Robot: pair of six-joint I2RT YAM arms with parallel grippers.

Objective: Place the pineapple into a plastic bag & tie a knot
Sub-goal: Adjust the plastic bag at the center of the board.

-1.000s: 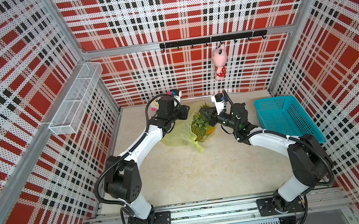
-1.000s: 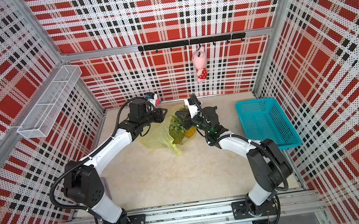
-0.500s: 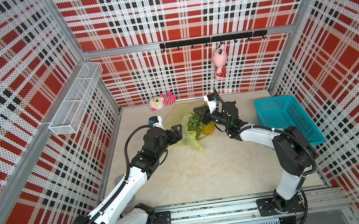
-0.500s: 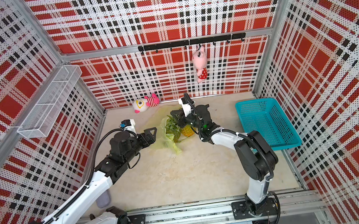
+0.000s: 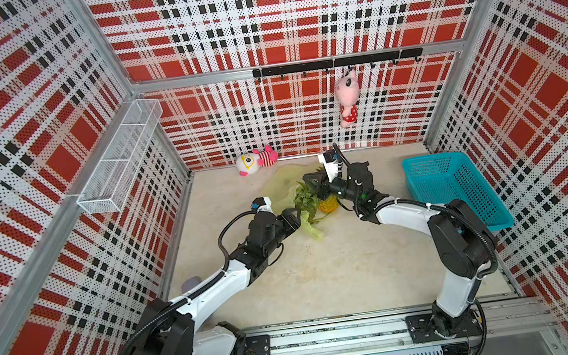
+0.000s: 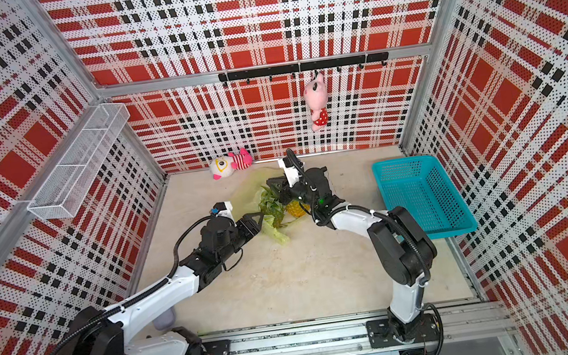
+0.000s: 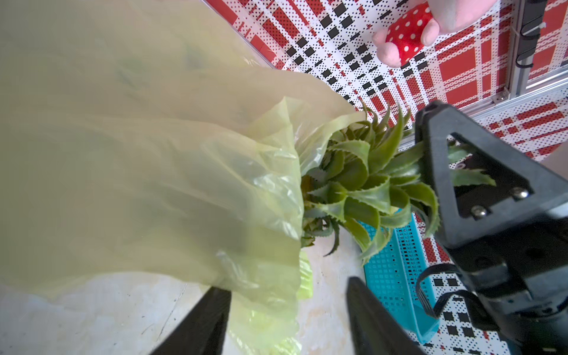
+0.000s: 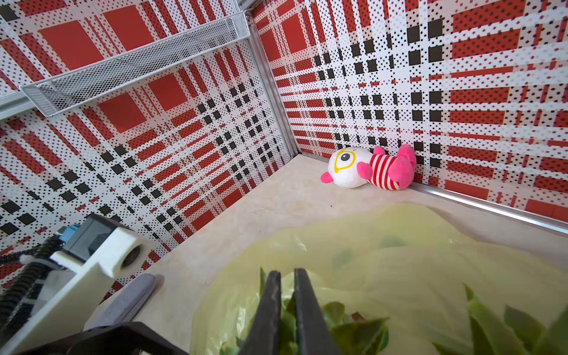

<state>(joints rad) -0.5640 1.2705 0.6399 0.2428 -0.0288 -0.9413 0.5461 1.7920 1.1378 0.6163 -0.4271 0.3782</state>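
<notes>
The pineapple point(image 5: 328, 204) stands upright, its yellow body inside the plastic bag point(image 5: 281, 186). Its green crown point(image 7: 362, 178) sticks up out of the bag's mouth. The yellow-green bag spreads flat toward the back wall, and one strap trails forward point(image 5: 312, 228). My right gripper point(image 8: 287, 295) is shut on crown leaves, as both top views point(image 6: 274, 187) show. My left gripper point(image 7: 289, 295) is open at the bag's near edge point(image 5: 296, 217). The bag's hem hangs between its jaws against one finger point(image 7: 212, 319). The knot is out of view.
A turquoise mesh basket point(image 5: 453, 190) stands at the right wall. A striped plush toy point(image 5: 256, 159) lies by the back wall and a pink plush point(image 5: 346, 99) hangs from the hook rail. A wire shelf point(image 5: 118, 158) juts from the left wall. A small grey object point(image 5: 189, 283) lies beside the left arm.
My left arm pulled back from the far corner, uncovering the striped plush, and came to the bag's near edge. The right gripper kept hold of the pineapple and shifted slightly to the left.
</notes>
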